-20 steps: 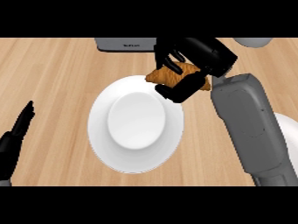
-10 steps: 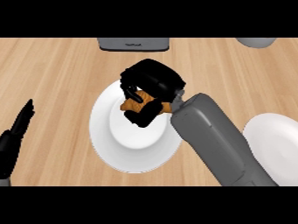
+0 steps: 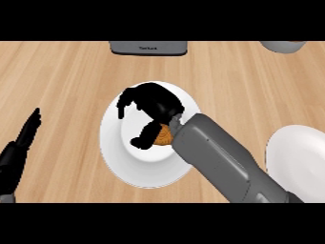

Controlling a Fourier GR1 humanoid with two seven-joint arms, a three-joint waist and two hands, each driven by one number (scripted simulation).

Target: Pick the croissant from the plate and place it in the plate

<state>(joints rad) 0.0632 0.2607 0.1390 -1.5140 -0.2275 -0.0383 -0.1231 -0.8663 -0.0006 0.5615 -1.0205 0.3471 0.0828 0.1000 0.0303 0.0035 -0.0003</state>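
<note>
My black right hand (image 3: 151,102) opens around the light, flaky golden-brown croissant (image 3: 165,137), letting it go over the white round plate (image 3: 116,152) at frame centre.

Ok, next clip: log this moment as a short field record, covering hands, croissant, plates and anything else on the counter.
right hand: over the centre plate, fingers opened away from the croissant
croissant: low over the plate's middle, mostly hidden by the hand; contact with the plate unclear
centre plate: white, under the right hand
second plate: white, at right edge, nothing on it
left hand: open, resting at lower left
other: grey appliance at top edge
</note>
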